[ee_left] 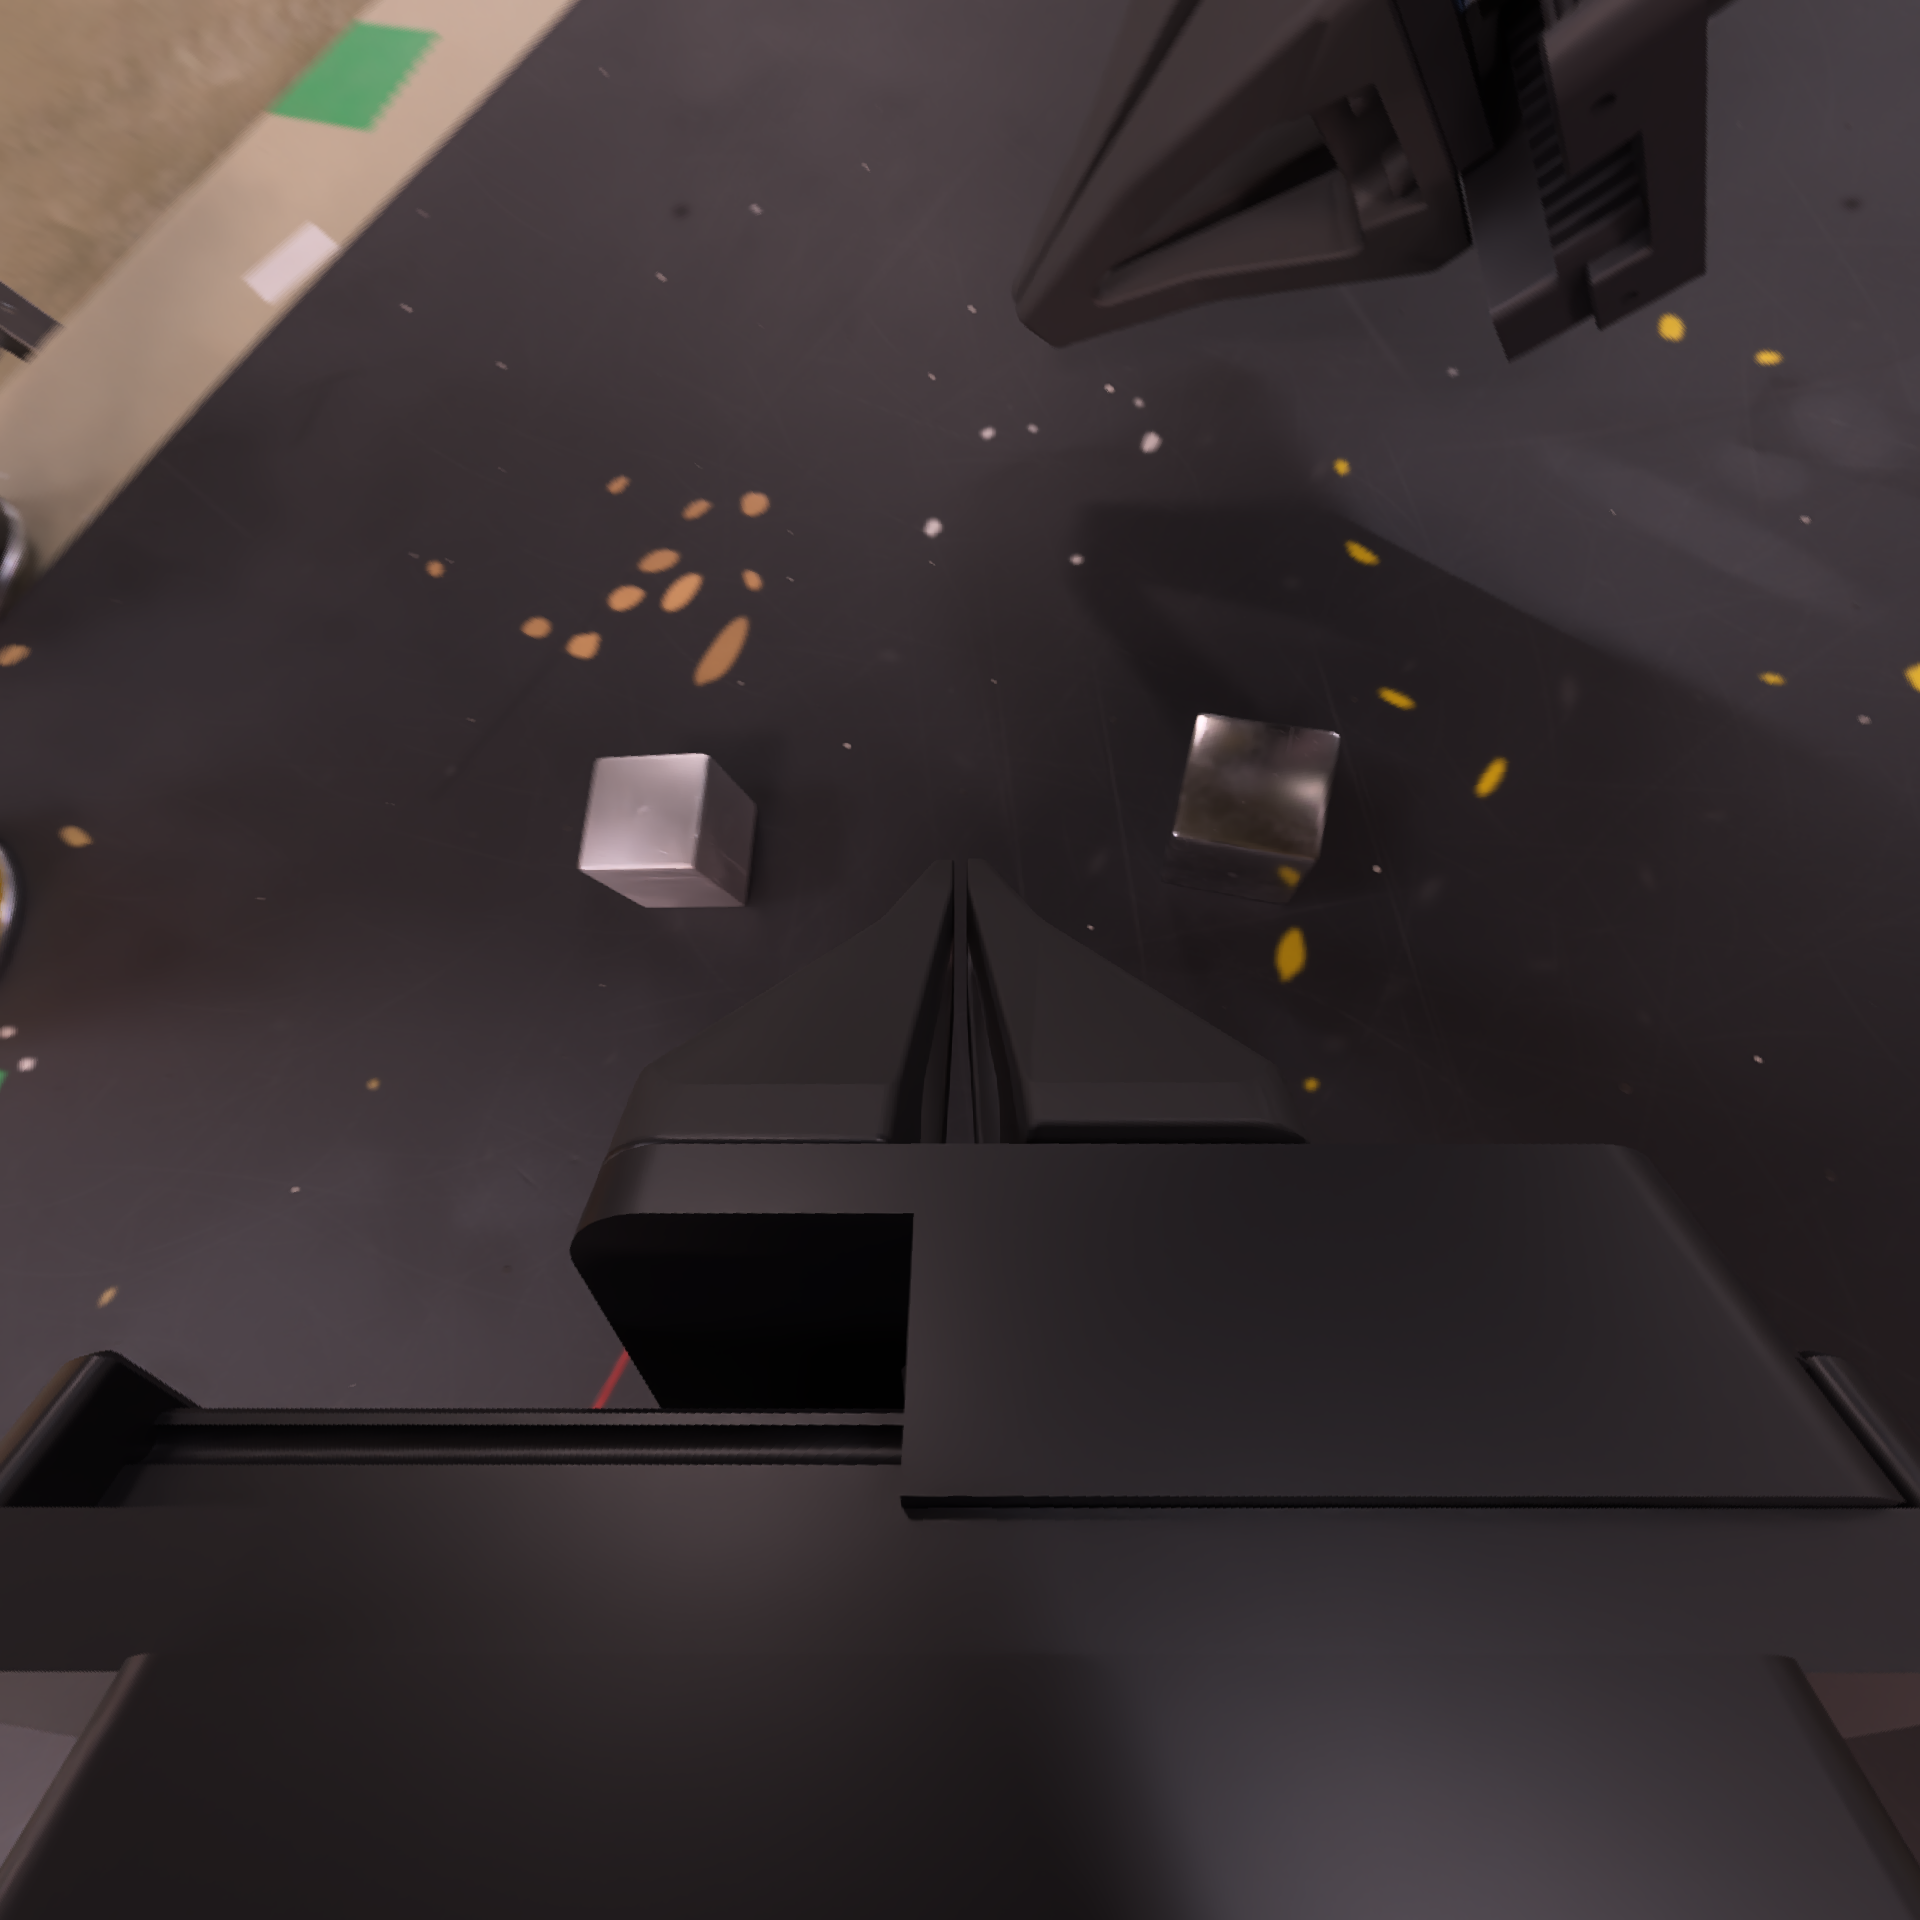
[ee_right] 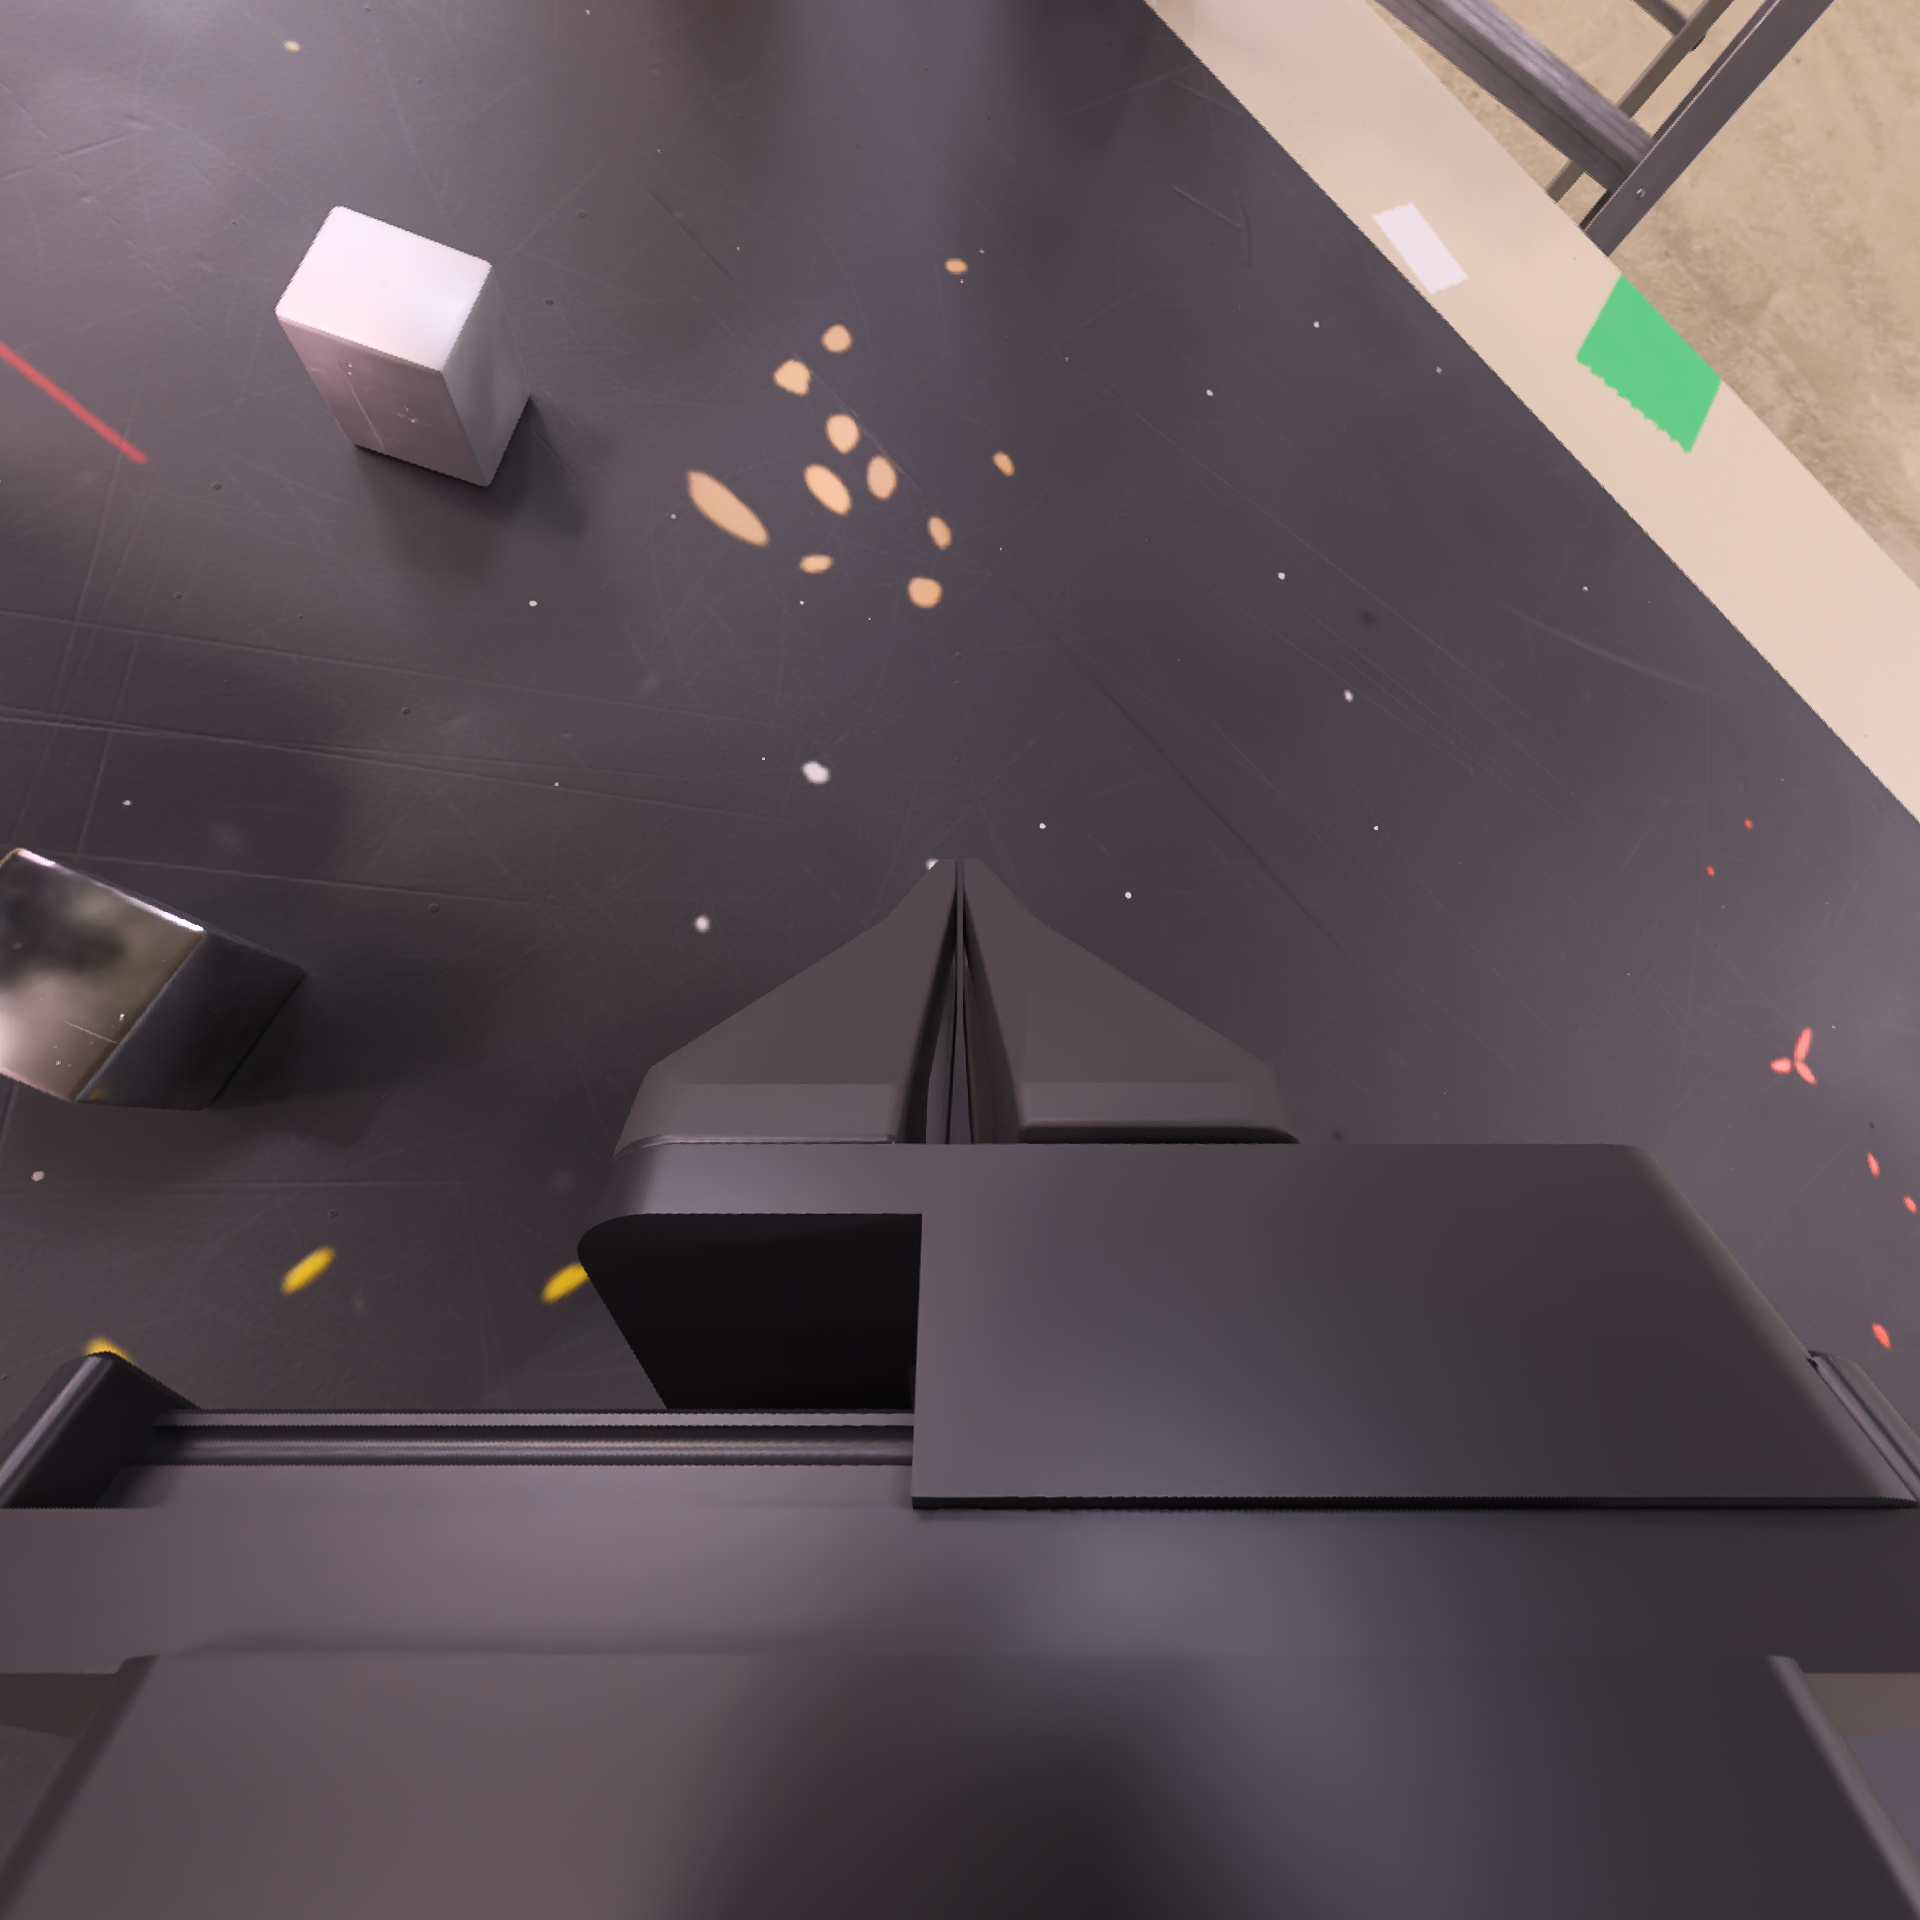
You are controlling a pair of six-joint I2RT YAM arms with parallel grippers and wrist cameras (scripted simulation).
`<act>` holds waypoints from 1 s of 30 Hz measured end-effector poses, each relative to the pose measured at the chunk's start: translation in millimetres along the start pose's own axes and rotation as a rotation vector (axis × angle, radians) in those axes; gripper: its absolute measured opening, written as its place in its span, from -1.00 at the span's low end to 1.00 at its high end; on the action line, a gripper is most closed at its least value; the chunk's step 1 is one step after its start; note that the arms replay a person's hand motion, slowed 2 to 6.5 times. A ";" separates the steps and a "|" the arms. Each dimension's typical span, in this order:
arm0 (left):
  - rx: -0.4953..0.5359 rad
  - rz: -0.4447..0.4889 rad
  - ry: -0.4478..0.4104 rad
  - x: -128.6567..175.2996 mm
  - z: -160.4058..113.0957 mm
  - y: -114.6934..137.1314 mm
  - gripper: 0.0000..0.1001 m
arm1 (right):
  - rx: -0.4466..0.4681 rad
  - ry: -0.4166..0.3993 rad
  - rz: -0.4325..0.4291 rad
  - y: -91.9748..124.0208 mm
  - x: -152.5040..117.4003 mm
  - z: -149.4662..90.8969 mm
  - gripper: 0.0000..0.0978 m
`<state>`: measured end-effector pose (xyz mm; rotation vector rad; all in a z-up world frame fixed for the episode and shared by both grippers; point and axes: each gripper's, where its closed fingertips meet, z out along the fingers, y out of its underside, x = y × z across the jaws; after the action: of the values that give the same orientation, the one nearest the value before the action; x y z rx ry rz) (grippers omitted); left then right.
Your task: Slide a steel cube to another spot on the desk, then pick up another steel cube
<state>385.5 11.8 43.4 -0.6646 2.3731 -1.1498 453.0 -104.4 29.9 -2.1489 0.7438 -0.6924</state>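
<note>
Two steel cubes rest on the dark desk. A matte light cube (ee_left: pixel 665 829) lies left of my left gripper's tips, and a darker mirror-like cube (ee_left: pixel 1254 795) lies to their right. My left gripper (ee_left: pixel 961 868) is shut and empty, above the desk between the two cubes and a little nearer than them. In the right wrist view the light cube (ee_right: pixel 400 338) is far upper left and the mirror-like cube (ee_right: pixel 114 977) is at the left edge. My right gripper (ee_right: pixel 956 868) is shut and empty, apart from both. The right gripper also shows in the left wrist view (ee_left: pixel 1548 312) at the top right.
The desk (ee_right: pixel 1143 675) is dark with orange, yellow, white and red paint specks. Its beige edge strip (ee_right: pixel 1558 312) carries a green tape patch (ee_right: pixel 1647 364) and a white patch (ee_right: pixel 1418 247). A metal frame (ee_right: pixel 1621 114) stands on the floor beyond the edge.
</note>
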 end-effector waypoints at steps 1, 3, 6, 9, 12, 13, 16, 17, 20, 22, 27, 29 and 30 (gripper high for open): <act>-0.013 -0.003 0.017 2.7 0.9 1.9 -0.97 | 0.001 0.002 -0.002 -0.1 0.0 0.0 -0.97; -0.035 -0.010 0.055 8.8 2.6 5.0 -0.98 | 0.001 0.005 -0.005 0.1 -0.2 0.0 -0.94; -0.056 -0.020 0.100 16.0 5.1 8.1 -0.98 | 0.000 0.007 -0.008 0.9 -0.8 0.0 -0.89; -0.064 -0.024 0.113 17.9 7.7 10.0 -0.98 | -0.001 0.008 -0.011 1.1 -0.9 0.1 -0.85; -0.059 -0.020 0.114 19.2 11.4 9.2 -0.98 | -0.003 0.012 -0.013 1.2 -0.8 0.2 -0.84; -0.054 -0.015 0.112 20.0 13.0 7.9 -0.98 | -0.004 0.013 -0.015 1.2 -0.8 0.3 -0.84; -0.031 0.009 0.075 19.8 19.0 1.0 -0.98 | -0.006 0.018 -0.022 1.0 -0.9 0.5 -0.84; -0.019 0.019 0.049 17.9 21.0 -2.8 -0.98 | -0.006 0.020 -0.025 0.8 -1.0 0.6 -0.84; 0.040 0.051 -0.055 8.8 23.2 -19.1 -0.98 | -0.007 0.024 -0.036 0.5 -1.5 1.2 -0.84; 0.078 0.063 -0.106 5.0 22.0 -28.0 -0.98 | -0.008 0.027 -0.044 0.3 -1.9 1.6 -0.83; 0.095 0.060 -0.124 4.6 19.2 -30.2 -0.97 | 0.001 0.036 -0.060 -1.7 -1.8 1.7 -0.83; 0.092 0.047 -0.120 3.6 17.1 -28.1 -0.92 | 0.004 0.038 -0.061 -1.5 -1.9 1.4 -0.83; 0.089 0.039 -0.118 2.3 15.8 -26.6 -0.89 | 0.005 0.039 -0.062 -1.2 -2.1 1.3 -0.83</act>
<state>398.6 -13.6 55.5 -0.6347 2.2135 -1.1596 452.7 -101.7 29.6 -2.1666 0.6977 -0.7692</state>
